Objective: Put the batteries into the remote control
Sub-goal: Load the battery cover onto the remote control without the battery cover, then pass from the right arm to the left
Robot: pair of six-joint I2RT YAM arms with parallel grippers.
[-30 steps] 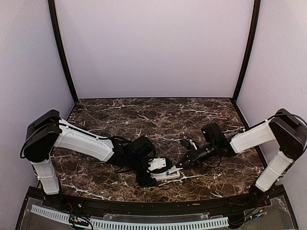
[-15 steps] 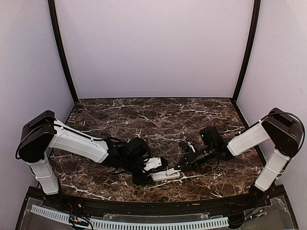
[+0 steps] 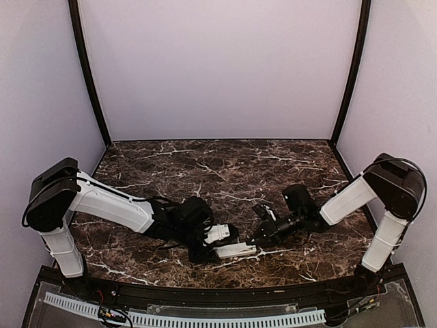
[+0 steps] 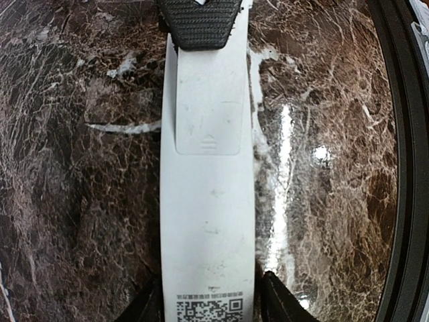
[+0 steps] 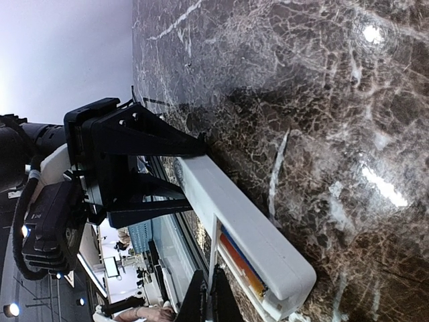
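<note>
left wrist view: at the near edge, the left claw (image 4: 209, 302) is seen clamped on the remote control (image 4: 209, 221), one of its fingers (image 4: 276, 298) pressed to each long side. between them lies a printed label (image 4: 209, 310) on the remote's back, which is turned upward. the white bar is laid flat on the marble table (image 4: 80, 201) and runs straight away from the claw. farther along it, a cover (image 4: 209, 100) marked with a small arrow is seen. at the far end, the ribbed tip of the right claw (image 4: 201, 20) is set on top of the bar.

in the right wrist view, the right claw's fingers are seen pressed together, with the end of the thin white battery cover gripped between them. just beyond them, the batteries (image 5: 240, 260) show as orange and blue strips in a gap along the side of the remote's near end. the left claw is seen at the far end.

in the top view, the remote is found near the table's front edge, between the two claws.
</note>
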